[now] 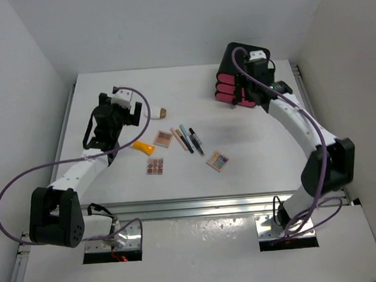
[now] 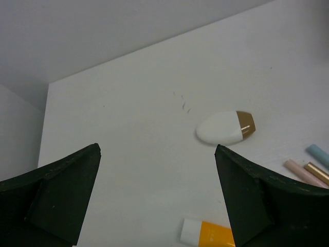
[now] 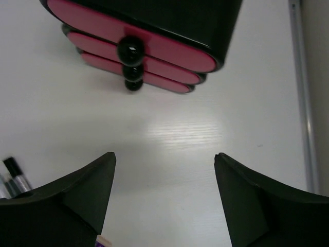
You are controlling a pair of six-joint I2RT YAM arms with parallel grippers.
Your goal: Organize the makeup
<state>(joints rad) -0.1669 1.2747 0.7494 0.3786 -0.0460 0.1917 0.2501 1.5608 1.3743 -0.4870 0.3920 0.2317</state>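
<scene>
The makeup lies mid-table. A white oval compact with a gold end point(image 1: 161, 112) also shows in the left wrist view point(image 2: 222, 128). Nearby are an orange piece with a white end point(image 1: 143, 147) point(image 2: 211, 234), three small square palettes point(image 1: 163, 139) point(image 1: 155, 166) point(image 1: 218, 161), and thin pencils point(image 1: 186, 138) point(image 2: 308, 172). My left gripper point(image 1: 131, 113) point(image 2: 157, 149) is open and empty, above bare table just left of the compact. My right gripper point(image 1: 248, 93) point(image 3: 165, 155) is open and empty, in front of the black box with three pink drawers point(image 1: 241, 69) point(image 3: 154, 46), whose drawers are closed.
The black box stands at the back right near the table's right rail point(image 3: 300, 92). White walls close in the table at the back and both sides. A black pencil tip point(image 3: 13, 175) shows at the left edge of the right wrist view.
</scene>
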